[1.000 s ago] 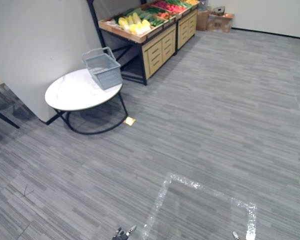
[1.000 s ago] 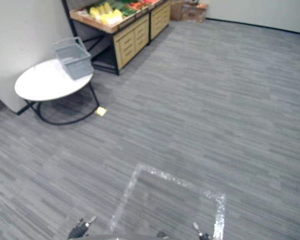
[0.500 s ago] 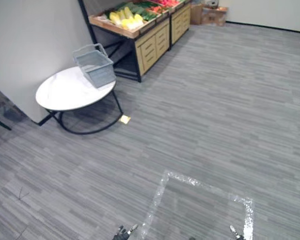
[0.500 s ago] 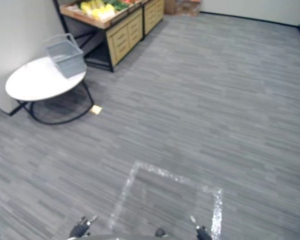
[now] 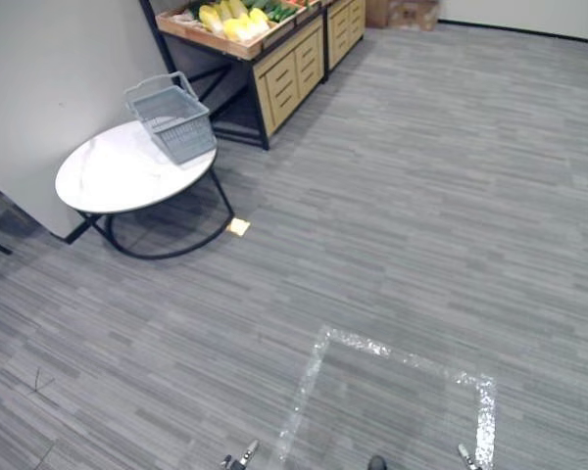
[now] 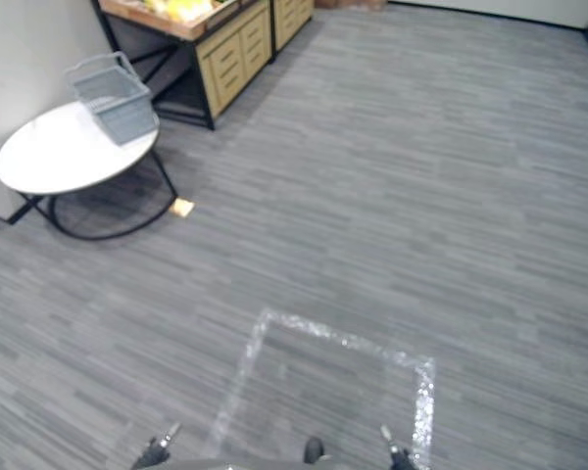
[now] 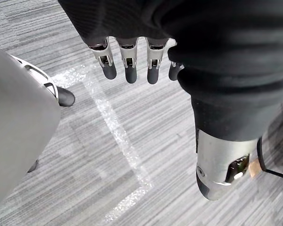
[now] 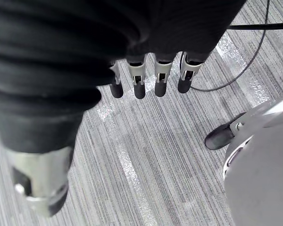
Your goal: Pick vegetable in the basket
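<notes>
A grey wire basket with its handle raised stands on the far edge of a round white table at the upper left. Behind it, a wooden produce stand holds yellow vegetables and green ones. My left hand hangs low over the floor with straight fingers and holds nothing; its fingertips peek in at the bottom edge of the left eye view. My right hand hangs the same way, empty, and its fingertips also show at that edge. Both hands are far from the basket.
Grey striped carpet stretches between me and the table. A taped square outline marks the floor just ahead. A small yellow tag lies by the table's black legs. A wall stands left; cardboard boxes sit at the back.
The whole picture has shifted: table, basket and stand now sit further toward the upper left, so the camera moved. Both hands stay low at the bottom edge.
</notes>
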Available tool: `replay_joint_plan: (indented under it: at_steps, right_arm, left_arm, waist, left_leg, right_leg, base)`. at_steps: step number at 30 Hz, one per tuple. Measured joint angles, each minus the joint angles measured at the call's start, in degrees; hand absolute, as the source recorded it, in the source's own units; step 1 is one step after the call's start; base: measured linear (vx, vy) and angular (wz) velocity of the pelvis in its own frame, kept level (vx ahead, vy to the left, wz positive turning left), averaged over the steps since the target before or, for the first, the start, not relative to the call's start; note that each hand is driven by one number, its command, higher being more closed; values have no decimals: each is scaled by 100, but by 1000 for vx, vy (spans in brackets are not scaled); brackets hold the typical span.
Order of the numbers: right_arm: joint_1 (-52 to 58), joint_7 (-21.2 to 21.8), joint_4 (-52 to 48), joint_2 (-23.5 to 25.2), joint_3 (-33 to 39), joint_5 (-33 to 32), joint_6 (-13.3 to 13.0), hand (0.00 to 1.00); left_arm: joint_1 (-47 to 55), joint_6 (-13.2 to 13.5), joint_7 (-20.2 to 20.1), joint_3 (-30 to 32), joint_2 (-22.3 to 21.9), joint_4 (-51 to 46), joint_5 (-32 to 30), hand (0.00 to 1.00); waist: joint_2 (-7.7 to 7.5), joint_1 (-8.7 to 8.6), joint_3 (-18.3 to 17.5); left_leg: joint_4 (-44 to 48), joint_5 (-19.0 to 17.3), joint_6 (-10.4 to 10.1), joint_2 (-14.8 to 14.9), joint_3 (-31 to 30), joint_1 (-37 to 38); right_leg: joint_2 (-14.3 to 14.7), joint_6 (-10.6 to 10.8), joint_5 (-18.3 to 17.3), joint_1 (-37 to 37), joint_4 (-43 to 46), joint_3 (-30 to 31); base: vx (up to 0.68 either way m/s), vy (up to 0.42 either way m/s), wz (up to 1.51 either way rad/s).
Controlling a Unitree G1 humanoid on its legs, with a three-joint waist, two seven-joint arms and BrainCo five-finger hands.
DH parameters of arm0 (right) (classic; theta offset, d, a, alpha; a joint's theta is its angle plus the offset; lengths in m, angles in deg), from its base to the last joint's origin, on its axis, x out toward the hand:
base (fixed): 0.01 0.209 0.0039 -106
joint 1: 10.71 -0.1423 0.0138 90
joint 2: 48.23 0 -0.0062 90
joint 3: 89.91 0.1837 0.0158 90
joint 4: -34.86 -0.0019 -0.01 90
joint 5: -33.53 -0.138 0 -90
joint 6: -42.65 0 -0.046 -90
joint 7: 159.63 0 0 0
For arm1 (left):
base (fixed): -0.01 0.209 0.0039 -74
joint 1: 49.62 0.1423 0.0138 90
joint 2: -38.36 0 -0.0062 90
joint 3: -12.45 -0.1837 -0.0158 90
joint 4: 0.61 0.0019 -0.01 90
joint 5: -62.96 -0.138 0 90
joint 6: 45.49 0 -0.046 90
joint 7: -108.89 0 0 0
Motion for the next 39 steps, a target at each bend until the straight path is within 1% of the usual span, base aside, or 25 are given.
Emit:
replay_joint_plan:
  at_steps: [7,10,12,13,16,18,19,20,21,22,23,24,25,26,28,29,30,31,32,33,34,35,36,38,39]
  right_arm:
    - [112,-5,-172,89,103,-102,-3,0]
    - [127,-8,-228,93,23,-100,-1,0]
    - [164,-8,-358,88,-176,-96,-8,0]
    - [166,-10,-408,85,-329,-96,-30,0]
    - [179,-14,-411,84,-361,-96,-32,0]
    - [163,-21,-409,69,-360,-99,-31,0]
    - [144,-33,-403,65,-384,-100,-31,0]
    - [82,-44,-365,67,-542,-104,-32,0]
    - [59,-38,-349,-25,-816,-104,-31,0]
    - [55,-24,-350,-68,-992,-91,-33,0]
    - [50,-7,-348,-263,-1345,-76,-32,0]
    - [52,-7,-342,-375,-1525,78,-31,0]
    - [27,-8,-331,-397,-1560,144,-30,0]
    - [-77,-11,-319,-408,-1644,151,-28,0]
    - [-301,-14,-321,-406,-1755,151,-32,0]
    - [-422,-19,-331,-399,-1806,155,-40,0]
    - [-469,-21,-358,-410,-1931,208,-51,0]
    - [-473,-18,-376,-411,-1982,284,-61,0]
    - [-475,-19,-389,-407,-2046,362,-66,0]
    - [-473,-21,-364,-403,-2122,367,-59,0]
    - [-469,-27,-341,-403,-2116,367,-52,0]
    - [-453,-31,-262,-325,-2014,373,-45,0]
    - [-572,-8,-58,-184,-1837,381,-36,0]
    - [-533,-8,72,-76,-1550,385,-39,0]
    - [-504,-9,169,-87,-1336,383,-23,0]
  left_arm:
    - [53,2,3,219,-146,-99,4,0]
    - [55,5,27,297,-164,-100,170,0]
    - [49,7,57,291,-165,-104,232,0]
    - [27,12,70,275,-162,-107,377,0]
    - [16,24,114,191,-150,-106,462,0]
    - [10,49,127,94,-113,-102,670,0]
    - [7,56,131,65,-103,-107,671,0]
    - [0,69,132,-72,-32,-143,670,0]
    - [-10,71,132,-153,63,-306,723,0]
    - [-16,71,129,-179,52,-357,708,0]
    - [-54,68,127,-221,7,-451,707,0]
    - [-50,85,112,-314,3,-498,653,0]
    - [-48,102,107,-392,23,-495,644,0]
    - [-59,136,101,-453,51,-493,642,0]
    - [-87,141,89,-489,59,-493,655,0]
    - [-113,155,91,-517,59,-488,656,0]
    - [-134,183,96,-540,45,-488,656,0]
    - [-152,190,97,-562,43,-489,656,0]
    - [-179,190,98,-568,38,-487,656,0]
    - [-182,189,100,-570,37,-484,657,0]
    - [-193,187,98,-570,69,-469,658,0]
    - [-218,190,93,-572,112,-466,654,0]
    - [-246,191,107,-589,253,-434,637,0]
    - [-253,184,110,-613,369,-341,588,0]
    - [-282,155,110,-639,466,-221,522,0]
  waist:
    - [44,33,-22]
    - [44,48,-22]
    - [49,89,-17]
    - [30,97,-16]
    - [2,121,-3]
    - [-10,125,57]
    - [-31,149,77]
    - [-144,143,144]
    - [-238,143,212]
    - [-241,143,252]
    - [-109,145,345]
    - [-36,168,386]
    - [-25,173,388]
    - [-26,170,388]
    - [-35,182,387]
    - [-37,191,388]
    - [-38,222,387]
    - [-38,247,387]
    - [-35,282,386]
    - [-29,309,382]
    - [-82,308,380]
    - [-199,315,316]
    - [-451,283,231]
    - [-576,272,104]
    - [-598,283,60]
  left_leg:
    - [77,-49,18,22,142,7]
    - [121,-68,29,39,155,-4]
    - [176,-82,30,73,160,-41]
    - [250,-81,30,100,105,-146]
    - [368,-78,28,110,-115,-318]
    - [442,-80,18,119,-202,-318]
    - [607,-119,-27,135,-201,-391]
    - [1404,-222,-24,180,-190,-797]
    - [2565,-264,33,325,-227,-1390]
    - [3219,-270,51,448,-334,-1744]
    - [4324,-286,92,643,-653,-2287]
    - [4792,-347,56,716,-826,-2542]
    - [4823,-363,58,754,-828,-2604]
    - [4593,-373,56,784,-806,-2691]
    - [3672,-326,113,775,-763,-2772]
    - [2903,-180,169,750,-760,-2824]
    - [2122,80,159,748,-756,-2852]
    - [1800,221,119,759,-745,-2865]
    - [1440,376,94,794,-715,-2913]
    - [1160,482,85,837,-627,-2937]
    - [1239,866,23,824,-605,-2919]
    - [1478,1013,78,661,-542,-2897]
    - [1885,568,176,446,-450,-2988]
    - [2326,157,323,308,-406,-2969]
    - [2337,-20,431,271,-299,-2737]
  right_leg:
    - [-5,-3,-5,1,76,60]
    - [-9,-84,-64,-30,166,51]
    - [-8,-123,-190,-155,414,39]
    - [-37,-135,-388,-381,802,-46]
    - [-128,-186,-684,-614,1292,-270]
    - [-173,-211,-820,-617,1444,-394]
    - [-213,-222,-885,-631,1492,-425]
    - [-354,-249,-1026,-688,1638,-539]
    - [-441,-199,-1118,-679,1673,-644]
    - [-440,-196,-1120,-613,1637,-742]
    - [-402,-201,-1122,-405,1552,-925]
    - [-412,-190,-1120,-196,1497,-1036]
    - [-427,-160,-1120,-92,1440,-1052]
    - [-477,-92,-1093,32,1308,-1093]
    - [-590,32,-1090,112,1158,-1048]
    - [-699,134,-1106,102,1118,-1023]
    - [-822,268,-1139,112,1078,-992]
    - [-892,357,-1171,114,1079,-974]
    - [-976,503,-1230,137,1078,-946]
    - [-1079,699,-1319,238,1060,-906]
    - [-1215,837,-1374,380,1022,-905]
    - [-1430,890,-1381,513,949,-868]
    - [-1686,771,-1172,501,994,-732]
    - [-1927,755,-747,364,1492,-406]
    - [-2023,634,-334,163,2071,-146]
  base:
    - [-33,-27,-6]
    - [-42,-44,0]
    - [-39,-50,4]
    - [-28,-42,17]
    - [-17,-76,40]
    - [22,-53,39]
    - [2,-72,50]
    - [-46,-102,56]
    - [-56,-125,64]
    - [6,-85,66]
    - [77,24,65]
    - [107,75,58]
    - [113,92,34]
    - [195,153,9]
    - [247,216,-5]
    - [286,285,-10]
    - [306,307,-11]
    - [357,359,-9]
    - [403,398,-9]
    - [436,425,-8]
    - [492,427,-10]
    - [438,307,-6]
    - [551,358,-2]
    - [621,390,0]
    - [673,416,-19]
